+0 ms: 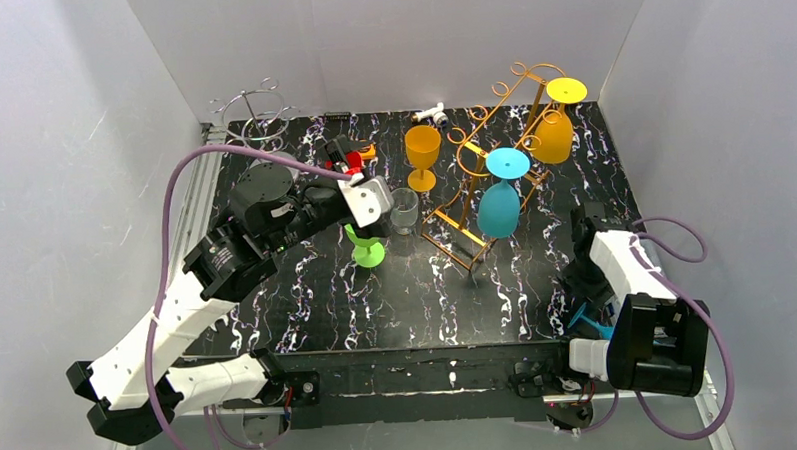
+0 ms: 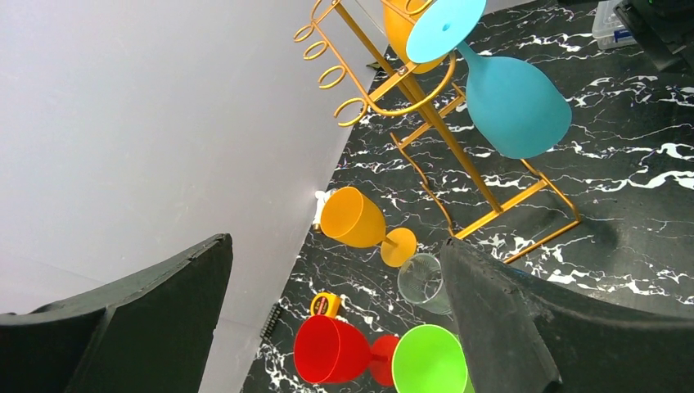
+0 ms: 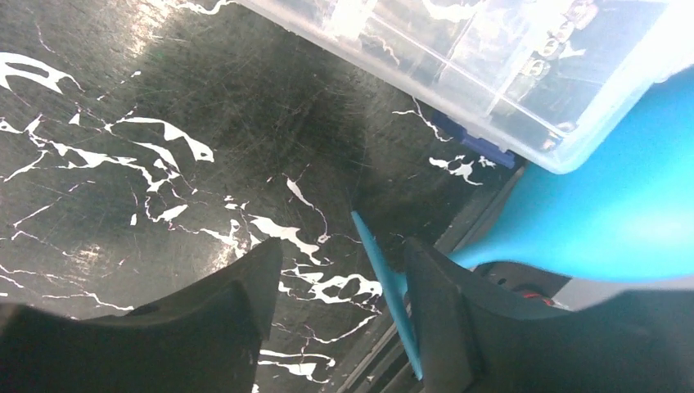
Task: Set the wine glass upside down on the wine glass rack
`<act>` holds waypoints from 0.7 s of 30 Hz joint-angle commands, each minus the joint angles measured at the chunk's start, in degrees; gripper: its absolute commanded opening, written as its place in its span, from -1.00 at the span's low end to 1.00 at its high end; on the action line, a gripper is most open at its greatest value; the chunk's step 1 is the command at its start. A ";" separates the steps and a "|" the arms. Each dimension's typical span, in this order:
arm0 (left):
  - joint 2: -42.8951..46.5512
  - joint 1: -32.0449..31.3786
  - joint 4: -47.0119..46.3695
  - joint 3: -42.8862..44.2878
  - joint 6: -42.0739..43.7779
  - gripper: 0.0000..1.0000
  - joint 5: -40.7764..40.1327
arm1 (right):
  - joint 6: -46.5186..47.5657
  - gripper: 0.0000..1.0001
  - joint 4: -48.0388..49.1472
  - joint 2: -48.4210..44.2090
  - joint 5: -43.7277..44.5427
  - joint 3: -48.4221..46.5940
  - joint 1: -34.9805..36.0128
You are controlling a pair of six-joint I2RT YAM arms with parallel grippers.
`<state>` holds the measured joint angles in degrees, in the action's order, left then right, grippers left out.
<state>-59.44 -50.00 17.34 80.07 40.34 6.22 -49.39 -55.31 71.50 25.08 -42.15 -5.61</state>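
Note:
A gold wine glass rack (image 1: 469,154) stands at the back right, with a yellow glass (image 1: 553,132) and a teal glass (image 1: 500,203) hanging upside down on it. My left gripper (image 1: 367,221) hangs open over an upright green wine glass (image 1: 365,250); its rim (image 2: 430,360) shows beside my right finger. Another blue wine glass (image 1: 584,319) lies at the table's near right edge. My right gripper (image 3: 342,254) is open around its thin foot (image 3: 381,272), which touches the right finger (image 3: 442,311). Its bowl (image 3: 601,221) lies further right.
An orange glass (image 1: 422,154), a clear tumbler (image 1: 404,211) and a red glass (image 2: 340,350) stand near my left gripper (image 2: 335,270). A small yellow tape measure (image 2: 326,304) lies behind them. A silver wire rack (image 1: 256,115) is back left. A clear plastic box (image 3: 491,65) lies by my right gripper (image 1: 584,304).

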 commanded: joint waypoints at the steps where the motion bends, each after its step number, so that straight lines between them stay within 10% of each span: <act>1: -0.27 0.25 0.36 2.49 1.09 0.97 0.28 | -1.86 0.11 4.40 -1.14 -0.37 2.32 0.04; 11: 0.44 0.22 -1.21 1.77 -1.16 0.97 -2.61 | 0.19 -0.97 1.83 -11.14 -5.79 -4.43 0.04; 15: 1.20 0.18 2.64 3.13 -3.79 0.96 -0.09 | 3.47 -0.97 -4.96 -15.65 -12.10 -18.60 0.83; 21: -0.72 -0.03 3.64 3.23 15.40 0.97 21.23 | 6.22 -0.97 -5.65 -14.92 -28.86 -41.25 0.83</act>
<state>-58.19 -49.98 21.69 81.17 45.15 15.99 -43.90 -61.30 57.36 8.12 -70.87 -5.06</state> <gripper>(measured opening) 0.982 0.035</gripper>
